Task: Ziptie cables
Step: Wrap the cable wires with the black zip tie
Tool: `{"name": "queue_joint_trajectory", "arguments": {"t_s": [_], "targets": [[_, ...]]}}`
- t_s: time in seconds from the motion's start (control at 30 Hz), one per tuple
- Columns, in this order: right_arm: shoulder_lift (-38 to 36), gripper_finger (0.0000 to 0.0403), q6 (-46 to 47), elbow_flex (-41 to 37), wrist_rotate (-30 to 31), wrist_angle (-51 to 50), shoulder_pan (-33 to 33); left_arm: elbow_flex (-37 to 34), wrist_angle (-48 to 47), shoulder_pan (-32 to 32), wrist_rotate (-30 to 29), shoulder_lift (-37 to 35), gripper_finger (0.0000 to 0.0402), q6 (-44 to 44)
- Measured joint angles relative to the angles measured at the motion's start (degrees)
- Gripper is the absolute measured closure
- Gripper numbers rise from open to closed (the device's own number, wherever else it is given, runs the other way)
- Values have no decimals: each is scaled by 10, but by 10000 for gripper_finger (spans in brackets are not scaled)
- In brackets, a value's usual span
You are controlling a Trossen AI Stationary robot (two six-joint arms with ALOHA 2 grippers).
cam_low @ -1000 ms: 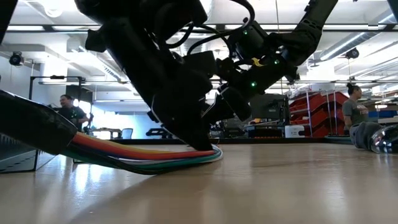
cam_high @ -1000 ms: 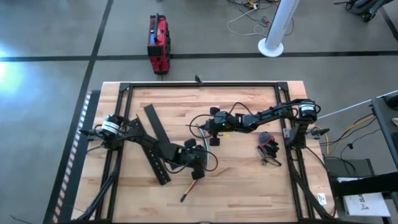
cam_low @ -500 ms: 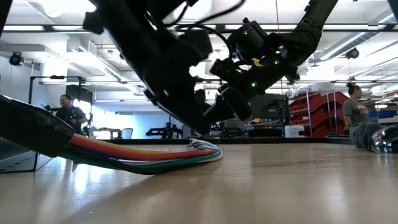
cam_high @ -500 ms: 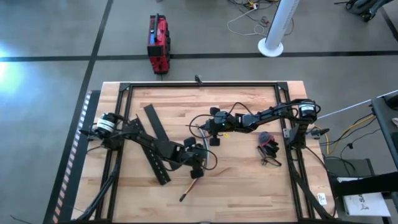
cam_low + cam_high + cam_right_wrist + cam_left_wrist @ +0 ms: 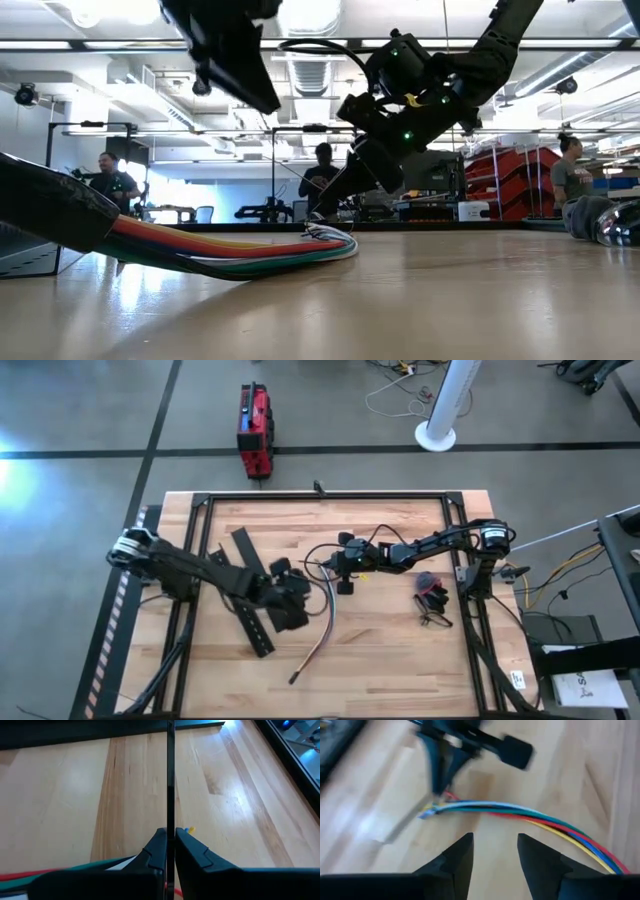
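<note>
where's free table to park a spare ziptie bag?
Bare wood along the near edge, right of the cables and in front of the dark wire tangle; also the far strip under the frame rail. Crowded mid-table: left gripper over the black slotted bars, right gripper at the cables' far end.

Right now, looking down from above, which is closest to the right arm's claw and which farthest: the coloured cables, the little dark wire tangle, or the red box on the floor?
From the right gripper:
1. Cables, curving beside and below it.
2. Dark wire tangle, to its right on the table.
3. Red box, off the table, on the floor.
</note>
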Motion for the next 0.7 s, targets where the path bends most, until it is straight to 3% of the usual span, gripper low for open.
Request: {"name": "queue_joint_trajectory", "arguments": {"t_s": [0.23,0.5,0.7], "targets": [[0,394,6,0,0,1,0,-1,2,40,-43,-33,268,32],[0,394,1,0,0,0,0,-2,11,96,-15,7,288,73],[1,394,-4,0,0,-1,0,-2,59,104,-14,48,301,142]]}}
